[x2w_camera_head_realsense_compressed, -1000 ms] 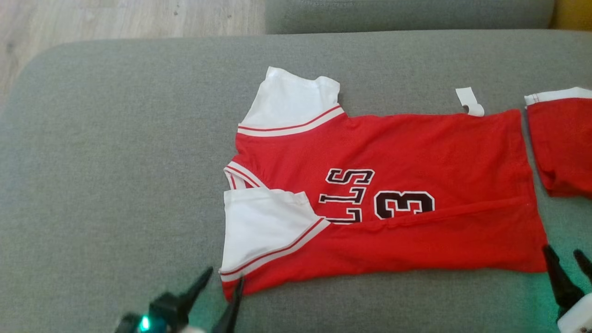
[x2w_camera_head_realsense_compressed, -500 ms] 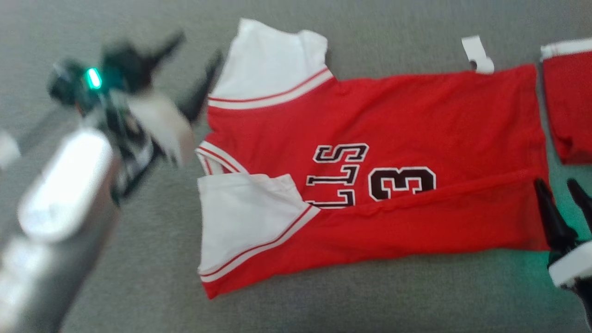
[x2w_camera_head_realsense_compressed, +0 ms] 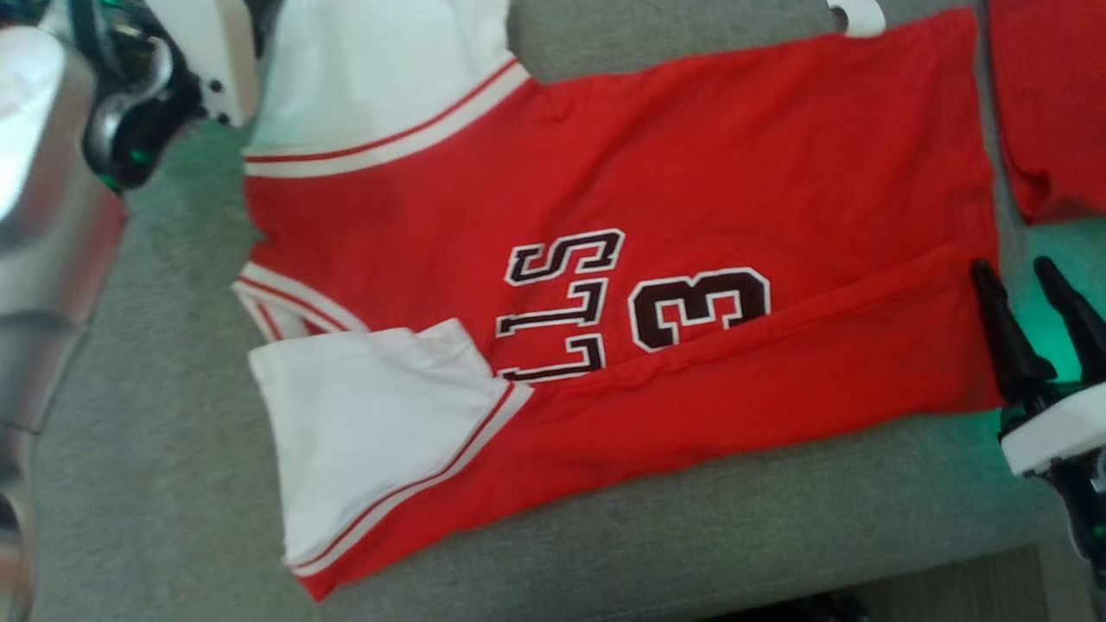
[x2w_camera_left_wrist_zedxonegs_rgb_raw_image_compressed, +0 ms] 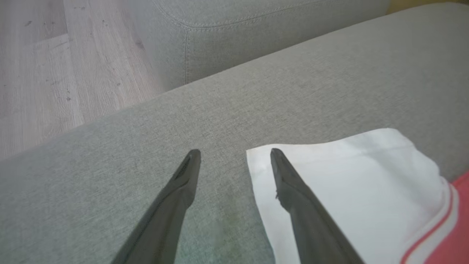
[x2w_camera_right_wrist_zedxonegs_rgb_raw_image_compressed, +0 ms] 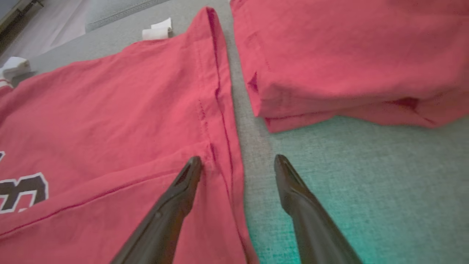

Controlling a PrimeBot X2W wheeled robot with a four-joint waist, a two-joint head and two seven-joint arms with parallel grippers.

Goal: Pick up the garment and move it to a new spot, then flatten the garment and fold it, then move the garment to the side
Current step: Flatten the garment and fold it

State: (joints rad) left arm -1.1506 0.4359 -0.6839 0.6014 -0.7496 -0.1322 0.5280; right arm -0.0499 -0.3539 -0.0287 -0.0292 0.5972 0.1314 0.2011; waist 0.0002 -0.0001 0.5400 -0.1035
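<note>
Now left end effector [x2w_camera_left_wrist_zedxonegs_rgb_raw_image_compressed: 234,151], released, moved to far sleeve [x2w_camera_left_wrist_zedxonegs_rgb_raw_image_compressed: 359,183]; right end effector [x2w_camera_right_wrist_zedxonegs_rgb_raw_image_compressed: 238,158] released astride jersey hem [x2w_camera_right_wrist_zedxonegs_rgb_raw_image_compressed: 220,110].

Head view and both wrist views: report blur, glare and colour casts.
Head view: soft overall, glare whitens the left forearm. Left wrist view: sharp, evenly lit, the white sleeve keeps detail. Right wrist view: green glow tints the cushion beside the right gripper; jersey looks washed pink.
</note>
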